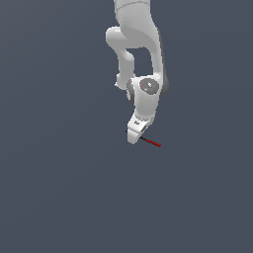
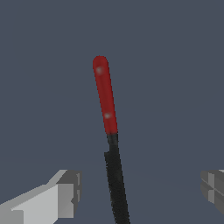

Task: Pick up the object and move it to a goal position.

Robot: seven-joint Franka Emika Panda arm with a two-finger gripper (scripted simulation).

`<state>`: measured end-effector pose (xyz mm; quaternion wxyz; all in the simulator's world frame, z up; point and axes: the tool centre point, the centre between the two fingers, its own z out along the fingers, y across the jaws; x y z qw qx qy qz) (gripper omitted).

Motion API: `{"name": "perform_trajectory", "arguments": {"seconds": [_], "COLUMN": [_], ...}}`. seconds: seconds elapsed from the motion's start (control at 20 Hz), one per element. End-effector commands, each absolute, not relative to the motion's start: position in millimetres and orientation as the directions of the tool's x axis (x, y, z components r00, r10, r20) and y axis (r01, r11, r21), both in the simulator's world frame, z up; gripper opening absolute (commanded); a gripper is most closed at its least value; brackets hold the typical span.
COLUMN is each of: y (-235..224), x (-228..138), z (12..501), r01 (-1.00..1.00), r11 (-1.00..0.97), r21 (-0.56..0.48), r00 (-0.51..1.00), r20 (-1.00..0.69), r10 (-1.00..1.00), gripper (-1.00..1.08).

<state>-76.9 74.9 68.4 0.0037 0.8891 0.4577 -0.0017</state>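
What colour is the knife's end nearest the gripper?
Black; the knife is red beyond it. Clearest in the wrist view.

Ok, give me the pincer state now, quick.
Pincer: open, fingers spread wide on either side of the knife's black end, holding nothing.

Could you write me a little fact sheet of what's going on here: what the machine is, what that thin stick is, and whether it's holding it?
machine: one white robot arm, reaching down over a plain grey-blue surface
gripper: open, fingers wide apart
stick: a knife, red handle with a black blade
stick position: black end lies between the fingers, red end points away
contact: neither finger touches the knife in the wrist view
held: no, not yet gripped
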Motion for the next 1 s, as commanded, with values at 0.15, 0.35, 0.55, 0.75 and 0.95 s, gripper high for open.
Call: {"name": "perform_trajectory", "arguments": {"seconds": [0.15,0.35,0.55,0.75,0.95], "y": [85,89,89,89,89], "x": [-87,-91,-91,-91,-92], "z": [61,58,58,51,35], "r01": [0.867,0.883,0.882,0.882,0.883], "r11": [-0.497,-0.470,-0.472,-0.471,-0.469], "r21": [0.001,0.000,0.000,0.000,0.000], "r00": [0.497,0.470,0.472,0.471,0.469], "r20": [-0.002,0.000,-0.001,-0.001,-0.001], "r10": [0.867,0.883,0.882,0.882,0.883], "gripper": [1.00,1.00,1.00,1.00,1.00]}}
